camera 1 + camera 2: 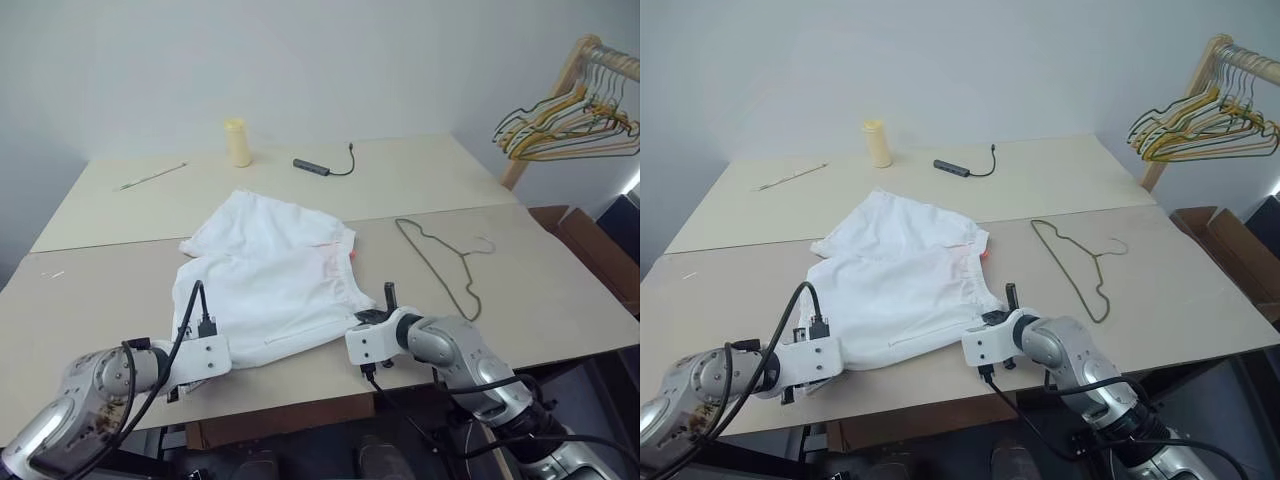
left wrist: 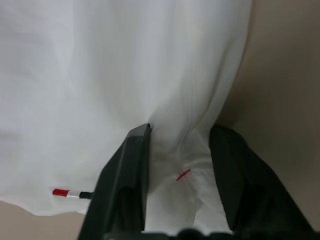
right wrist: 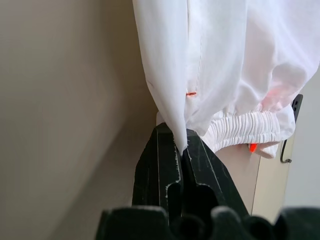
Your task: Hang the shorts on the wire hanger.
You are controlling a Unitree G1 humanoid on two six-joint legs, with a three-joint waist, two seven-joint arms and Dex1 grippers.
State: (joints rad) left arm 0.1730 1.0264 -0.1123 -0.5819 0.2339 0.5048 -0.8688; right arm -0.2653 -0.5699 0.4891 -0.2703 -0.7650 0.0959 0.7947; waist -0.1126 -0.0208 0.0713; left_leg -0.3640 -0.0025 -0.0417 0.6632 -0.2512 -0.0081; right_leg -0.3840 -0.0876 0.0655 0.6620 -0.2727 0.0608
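Note:
The white shorts (image 1: 270,280) lie spread on the table (image 1: 540,300), with their elastic waistband toward the right. The wire hanger (image 1: 440,262) lies flat on the table just right of them, apart from the fabric. At the shorts' near right corner, by the waistband, my right gripper (image 3: 180,137) is shut on a fold of the cloth's edge. My left gripper (image 2: 181,130) is at the near left corner. Its fingers (image 2: 132,165) stand apart, with a puckered ridge of the fabric between them.
At the back of the table stand a yellow bottle (image 1: 238,142), a black cable with a small hub (image 1: 315,167) and a thin pen (image 1: 150,176). A wooden rack with several coloured hangers (image 1: 565,125) stands at the far right, above a cardboard box (image 1: 590,245).

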